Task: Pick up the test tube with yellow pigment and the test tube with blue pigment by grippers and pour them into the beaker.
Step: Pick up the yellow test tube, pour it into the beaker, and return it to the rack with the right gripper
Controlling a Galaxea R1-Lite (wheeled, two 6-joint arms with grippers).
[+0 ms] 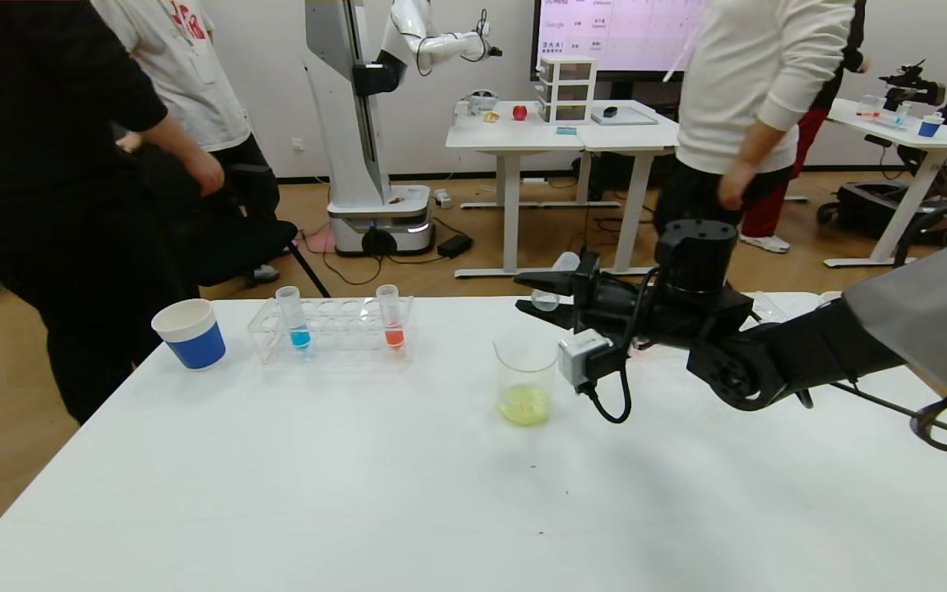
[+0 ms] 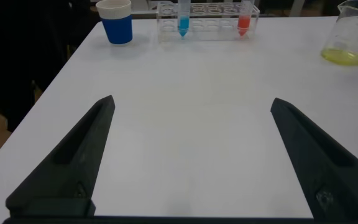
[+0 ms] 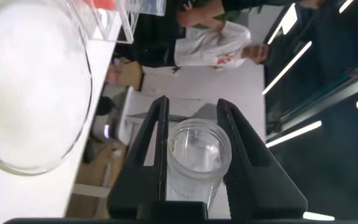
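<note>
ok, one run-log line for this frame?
right pincer: shut on emptied tube, tipped over beaker | beaker: yellow liquid in | blue tube: in rack | left pincer: open, over table

yellow tube (image 1: 557,279) emptied, tipped sideways above beaker (image 1: 525,380); beaker holds yellow-green liquid | blue tube (image 1: 293,319) upright in rack

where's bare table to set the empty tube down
The near half of the table, in front of the beaker, is bare, as is the strip between beaker and rack. It is crowded at the far edge: cup, rack with the blue tube, and the right gripper holding the emptied tube.
</note>
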